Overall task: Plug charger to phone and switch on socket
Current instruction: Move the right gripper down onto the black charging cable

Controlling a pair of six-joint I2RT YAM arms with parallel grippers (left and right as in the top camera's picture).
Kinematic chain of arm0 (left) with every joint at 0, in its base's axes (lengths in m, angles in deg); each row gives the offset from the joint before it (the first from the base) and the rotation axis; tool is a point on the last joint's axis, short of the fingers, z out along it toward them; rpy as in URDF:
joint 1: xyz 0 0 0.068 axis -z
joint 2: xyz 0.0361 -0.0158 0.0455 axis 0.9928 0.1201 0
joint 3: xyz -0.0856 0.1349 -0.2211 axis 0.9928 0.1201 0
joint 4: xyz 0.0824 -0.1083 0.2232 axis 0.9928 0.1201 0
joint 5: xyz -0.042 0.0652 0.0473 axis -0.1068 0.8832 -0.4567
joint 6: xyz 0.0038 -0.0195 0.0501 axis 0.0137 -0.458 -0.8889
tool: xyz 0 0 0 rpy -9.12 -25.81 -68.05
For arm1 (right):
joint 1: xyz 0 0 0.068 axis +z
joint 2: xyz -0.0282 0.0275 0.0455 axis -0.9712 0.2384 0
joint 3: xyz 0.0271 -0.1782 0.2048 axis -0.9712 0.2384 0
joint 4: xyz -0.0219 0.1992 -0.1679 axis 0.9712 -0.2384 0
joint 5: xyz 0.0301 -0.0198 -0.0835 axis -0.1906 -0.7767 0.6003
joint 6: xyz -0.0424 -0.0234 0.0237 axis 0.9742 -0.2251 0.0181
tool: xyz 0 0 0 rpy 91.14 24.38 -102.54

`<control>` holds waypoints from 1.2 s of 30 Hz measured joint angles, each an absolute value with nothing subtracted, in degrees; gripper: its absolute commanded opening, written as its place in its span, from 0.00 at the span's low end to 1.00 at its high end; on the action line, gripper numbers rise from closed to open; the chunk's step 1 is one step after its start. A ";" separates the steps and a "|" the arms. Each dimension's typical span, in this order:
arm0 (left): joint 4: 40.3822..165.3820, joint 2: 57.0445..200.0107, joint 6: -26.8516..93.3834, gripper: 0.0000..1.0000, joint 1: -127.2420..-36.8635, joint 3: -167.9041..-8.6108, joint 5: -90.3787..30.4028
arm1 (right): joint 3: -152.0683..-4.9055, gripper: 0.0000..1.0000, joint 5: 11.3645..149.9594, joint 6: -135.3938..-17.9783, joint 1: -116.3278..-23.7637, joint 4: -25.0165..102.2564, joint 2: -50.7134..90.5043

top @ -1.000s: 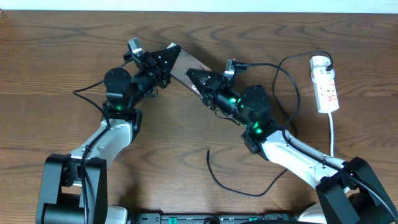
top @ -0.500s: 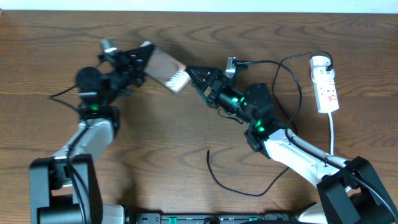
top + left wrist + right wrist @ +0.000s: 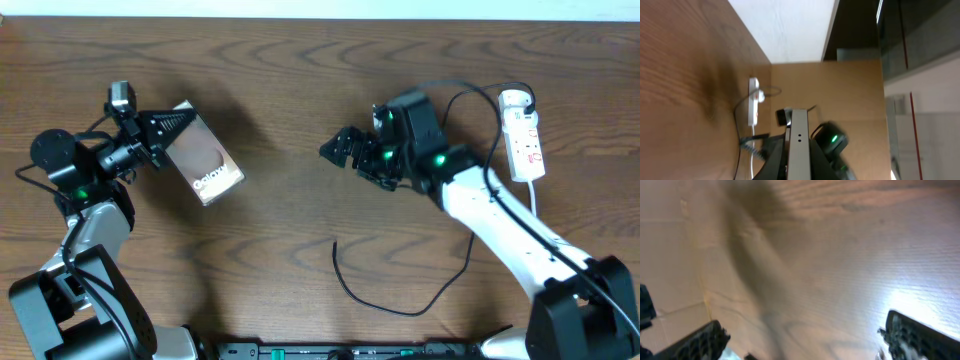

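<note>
The brown wood-grain worktop point(image 3: 290, 200) lies bare across its middle. A wide stretch separates the 2 arms, and the far edge runs along the top of the overhead view.

At the left, the left claw point(image 3: 168, 135) pinches one end of the dark, glossy rectangular phone point(image 3: 205, 160). The phone sticks out toward the centre at a slant, with its white "Galaxy" lettering at the free end. In the left wrist view the phone point(image 3: 799, 145) appears edge-on between the dark fingers, with 2 small holes in its grey rim. The left arm runs up the left side of the overhead view, its wrist turned inward.

The right claw point(image 3: 338, 148) hovers right of centre, pointing left toward the phone yet well apart from it. Its fingers point(image 3: 700, 342) stand spread at opposite sides of the right wrist view — only wood shows between them. The right arm reaches from the near right corner up and inward.

The thin black charger cable point(image 3: 343, 285) curves over the near middle, its free tip on bare wood and apart from both claws. The white elongated power strip with red markings point(image 3: 523, 140) lies at the far right, and its white cord point(image 3: 535, 215) trails toward the near side.
</note>
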State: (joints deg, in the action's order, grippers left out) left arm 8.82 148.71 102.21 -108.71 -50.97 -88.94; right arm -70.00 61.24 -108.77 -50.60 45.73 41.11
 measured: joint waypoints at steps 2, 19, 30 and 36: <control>8.47 148.71 102.04 0.07 -108.47 -50.97 -89.92 | -74.78 0.99 63.62 -105.41 -50.39 36.97 41.09; 8.41 148.71 100.09 0.07 -114.43 -50.97 -90.51 | -78.43 0.86 78.18 -108.68 -33.71 19.53 51.60; 8.86 148.71 101.47 0.07 -122.41 -50.97 -90.12 | -78.02 0.66 80.91 -119.37 -25.29 20.71 61.65; 8.86 148.71 101.84 0.07 -122.48 -50.97 -90.14 | -78.02 0.54 81.18 -121.08 -25.03 19.75 62.33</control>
State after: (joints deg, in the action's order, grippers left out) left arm 8.86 148.71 101.84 -122.48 -50.97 -90.14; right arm -78.02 81.18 -121.08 -25.03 19.75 62.33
